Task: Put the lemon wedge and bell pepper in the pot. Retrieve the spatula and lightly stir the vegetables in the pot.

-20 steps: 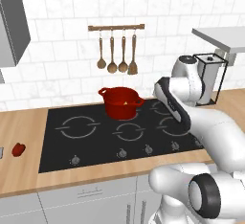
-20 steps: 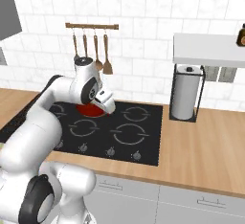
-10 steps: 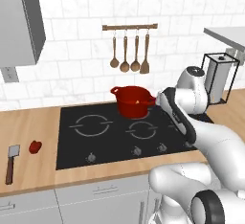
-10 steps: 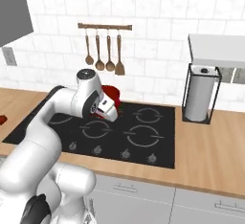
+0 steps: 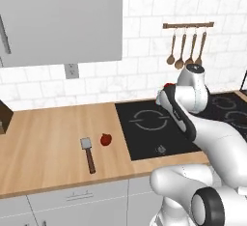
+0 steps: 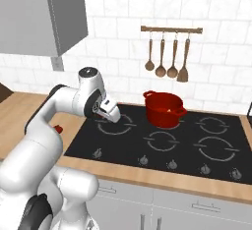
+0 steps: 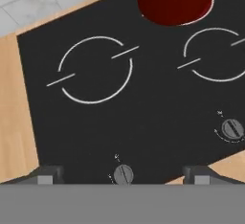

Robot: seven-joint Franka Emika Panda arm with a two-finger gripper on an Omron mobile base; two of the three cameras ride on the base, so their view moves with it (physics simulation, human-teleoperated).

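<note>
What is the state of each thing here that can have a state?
pincer: open, empty, above the stove
pot: upright on a back burner, no lid, a yellow piece inside
bell pepper: lying on the counter, left of the stove
spatula: lying flat on the counter beside the pepper
wooden utensils: hanging on the wall rail

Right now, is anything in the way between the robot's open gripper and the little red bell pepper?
Nothing visible is. The open gripper hangs over the black cooktop. The bell pepper lies on the wooden counter just past the cooktop's edge, with the spatula beyond it, not between them.
</note>
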